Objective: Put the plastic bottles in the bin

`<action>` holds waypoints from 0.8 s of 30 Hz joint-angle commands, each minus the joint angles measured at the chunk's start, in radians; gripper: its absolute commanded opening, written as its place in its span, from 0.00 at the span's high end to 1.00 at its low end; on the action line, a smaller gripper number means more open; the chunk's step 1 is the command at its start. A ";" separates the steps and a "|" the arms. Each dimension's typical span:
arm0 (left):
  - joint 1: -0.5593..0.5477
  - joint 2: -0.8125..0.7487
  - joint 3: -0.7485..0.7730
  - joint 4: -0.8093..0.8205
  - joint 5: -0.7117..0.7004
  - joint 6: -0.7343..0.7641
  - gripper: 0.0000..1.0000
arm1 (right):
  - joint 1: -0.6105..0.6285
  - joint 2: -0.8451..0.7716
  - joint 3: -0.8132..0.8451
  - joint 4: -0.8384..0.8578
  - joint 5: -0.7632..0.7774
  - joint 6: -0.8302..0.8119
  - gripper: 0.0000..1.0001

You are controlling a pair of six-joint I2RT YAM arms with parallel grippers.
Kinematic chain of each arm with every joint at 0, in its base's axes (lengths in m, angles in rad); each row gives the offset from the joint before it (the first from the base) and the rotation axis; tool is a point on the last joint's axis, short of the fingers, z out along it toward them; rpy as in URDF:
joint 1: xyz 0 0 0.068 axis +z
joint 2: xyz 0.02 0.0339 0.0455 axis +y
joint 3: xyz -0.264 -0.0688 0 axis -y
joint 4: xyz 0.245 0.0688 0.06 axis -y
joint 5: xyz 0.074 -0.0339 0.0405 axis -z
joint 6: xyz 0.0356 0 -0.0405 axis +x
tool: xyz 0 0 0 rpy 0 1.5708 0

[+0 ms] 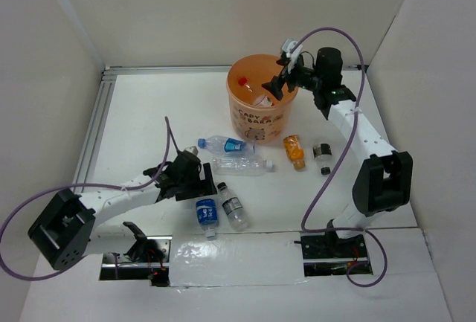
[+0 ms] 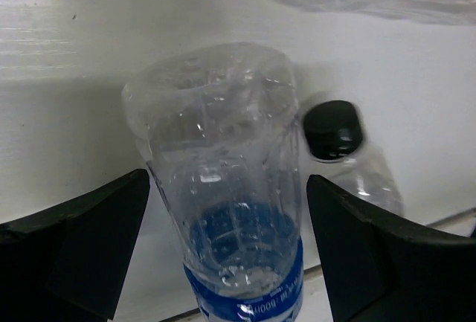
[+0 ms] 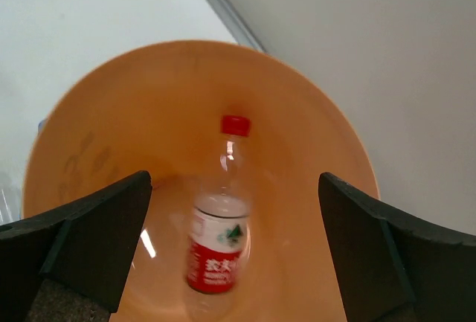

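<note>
Above the bin [image 1: 256, 117], at upper centre of the top view, the right end effector [image 1: 277, 88] hangs with its jaws wide apart and nothing between them. Its wrist view looks down on a red bottle [image 3: 217, 251] lying inside the tub. Lower left of centre, the left end effector [image 2: 227, 188] is likewise spread open. Its fingers [image 2: 89, 240] flank a blue bottle [image 2: 238, 210] that lies on the worktop [image 1: 134, 114], with no squeeze on it yet. A black-capped bottle [image 2: 335, 132] lies just beside it, on the right of the left wrist view, and a clear bottle [image 1: 242, 164] lies between this spot and the bin.

The step in hand looks like the left arm's pick of the blue bottle. To do it well, the arm should keep the bottle centred between the fingers and come low enough that the pads meet its sides rather than its upper curve. It should close gently, since the thin, empty wall will likely buckle or squirt out under a hard pinch. The labelled band seems the firmer place to hold. The right-hand finger has little room beside the black-capped neighbour, so a straight descent is safer than a sideways correction. Once the bottle is gripped, it should be lifted clear of the clear bottle before swinging toward the bin. The right arm should be out from over the rim first.
</note>
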 commanded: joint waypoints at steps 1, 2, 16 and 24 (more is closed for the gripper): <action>-0.035 0.077 0.065 0.021 -0.077 -0.038 0.00 | -0.040 -0.072 0.114 0.018 -0.079 0.138 0.00; -0.049 0.098 0.087 0.021 -0.086 -0.048 0.00 | -0.058 -0.084 0.124 0.018 -0.079 0.169 0.00; -0.163 -0.176 0.375 -0.223 -0.174 0.079 0.96 | -0.399 -0.409 -0.133 -0.373 -0.167 0.199 0.76; -0.149 0.182 0.942 0.099 -0.212 0.464 0.96 | -0.502 -0.327 -0.227 -0.594 -0.123 0.123 0.21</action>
